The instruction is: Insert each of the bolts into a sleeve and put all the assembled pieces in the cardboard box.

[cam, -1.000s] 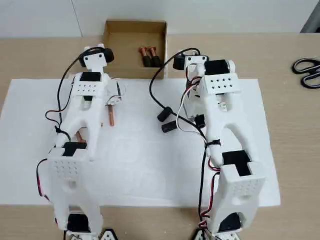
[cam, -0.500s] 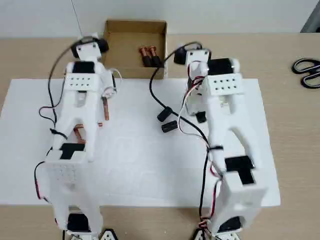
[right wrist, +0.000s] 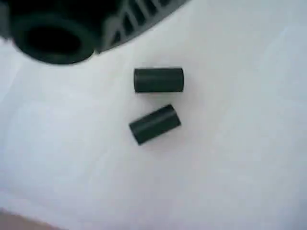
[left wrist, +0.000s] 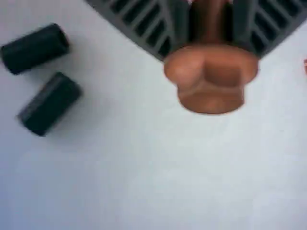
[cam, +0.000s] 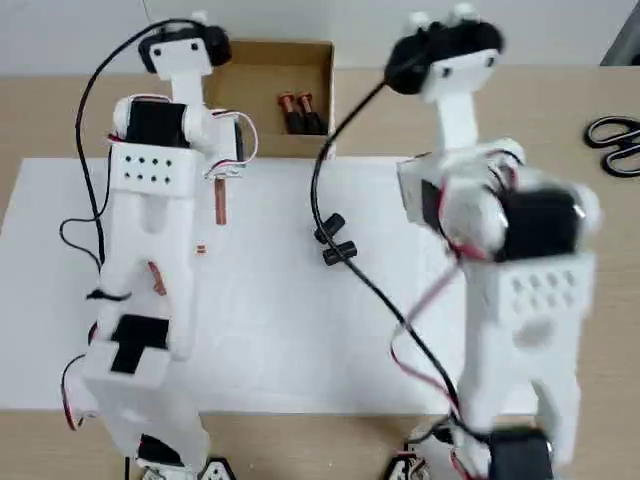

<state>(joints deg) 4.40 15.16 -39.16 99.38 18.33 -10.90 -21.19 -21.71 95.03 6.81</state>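
Observation:
My left gripper (left wrist: 211, 24) is shut on a copper bolt (left wrist: 211, 79), whose hex head points at the camera. From above, that bolt (cam: 218, 202) hangs over the white sheet just in front of the cardboard box (cam: 232, 75). My right gripper (right wrist: 72, 28) is shut on a black sleeve (right wrist: 48, 43), held with its bore facing the camera. Two loose black sleeves (cam: 330, 225) (cam: 340, 252) lie side by side mid-sheet, between the arms. Inside the box rest two assembled pieces (cam: 298, 112). Another copper bolt (cam: 155, 278) lies under the left arm.
The white paper sheet (cam: 270, 330) covers most of the wooden table. Scissors (cam: 615, 140) lie at the far right edge. A black cable (cam: 360, 280) trails across the sheet beside the loose sleeves. A small copper bit (cam: 200, 248) lies near the left arm.
Both arms have risen off the sheet. The left one carried its bolt up and toward the box; the right one lifted high toward the camera with its sleeve.

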